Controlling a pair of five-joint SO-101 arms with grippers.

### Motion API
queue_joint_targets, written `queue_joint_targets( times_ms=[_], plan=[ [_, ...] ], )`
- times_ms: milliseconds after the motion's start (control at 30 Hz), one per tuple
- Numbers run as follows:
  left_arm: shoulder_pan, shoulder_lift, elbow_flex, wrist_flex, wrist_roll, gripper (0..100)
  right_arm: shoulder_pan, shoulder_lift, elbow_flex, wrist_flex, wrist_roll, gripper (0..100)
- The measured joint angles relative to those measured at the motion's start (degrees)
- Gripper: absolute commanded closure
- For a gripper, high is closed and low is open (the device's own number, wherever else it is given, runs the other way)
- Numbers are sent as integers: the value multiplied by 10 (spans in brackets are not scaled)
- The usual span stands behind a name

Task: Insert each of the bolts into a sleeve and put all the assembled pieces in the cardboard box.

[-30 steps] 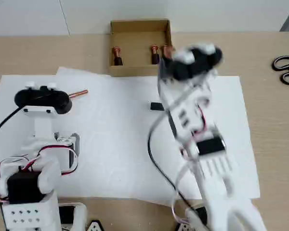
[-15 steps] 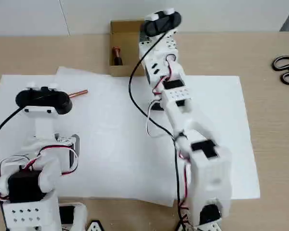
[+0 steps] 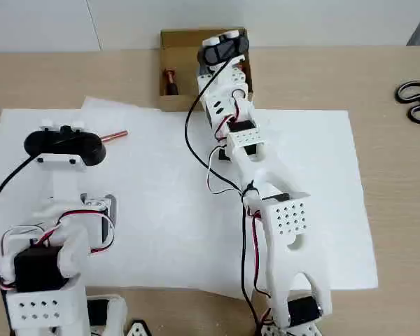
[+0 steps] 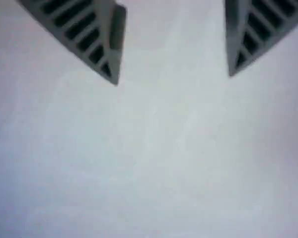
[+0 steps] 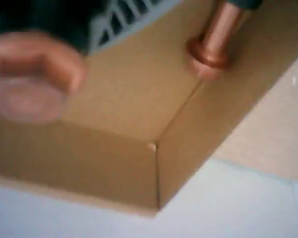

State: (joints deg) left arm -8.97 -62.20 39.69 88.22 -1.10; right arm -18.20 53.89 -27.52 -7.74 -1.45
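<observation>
The cardboard box (image 3: 166, 42) stands at the back of the table. My right gripper (image 3: 222, 50) reaches into it, shut on an assembled piece (image 5: 219, 35) whose copper bolt head shows large and blurred. A second copper bolt head (image 5: 30, 74) points at an inner corner of the box. Another assembled piece (image 3: 170, 80) stands at the box's left side. A loose copper bolt (image 3: 115, 136) lies on the white paper (image 3: 161, 210), just right of my left gripper (image 3: 63, 143). That gripper (image 4: 171, 74) is open over bare paper. A black sleeve (image 3: 224, 155) lies half hidden under the right arm.
Scissors (image 3: 416, 98) lie at the far right on the wooden table (image 3: 56, 77). The right arm stretches across the middle of the paper from the front edge to the box. Black and red cables hang beside both arms.
The right arm swung left from beside the box's right wall to over the box and stretched out. The left arm and the loose bolt stayed put.
</observation>
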Motion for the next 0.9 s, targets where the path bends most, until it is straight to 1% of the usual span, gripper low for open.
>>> queue_joint_targets(
  times_ms=[67,267,467,667,900],
  plan=[
    [0,0,0,-1,0,866,0,5,-7,4,0,785],
    [0,0,0,-1,0,866,0,8,-15,4,0,786],
    [0,0,0,-3,0,866,15,8,-33,13,0,786],
    [0,0,0,-3,0,866,40,-17,-56,127,0,786],
    [0,0,0,-3,0,866,69,-158,-56,294,0,786]
  ],
)
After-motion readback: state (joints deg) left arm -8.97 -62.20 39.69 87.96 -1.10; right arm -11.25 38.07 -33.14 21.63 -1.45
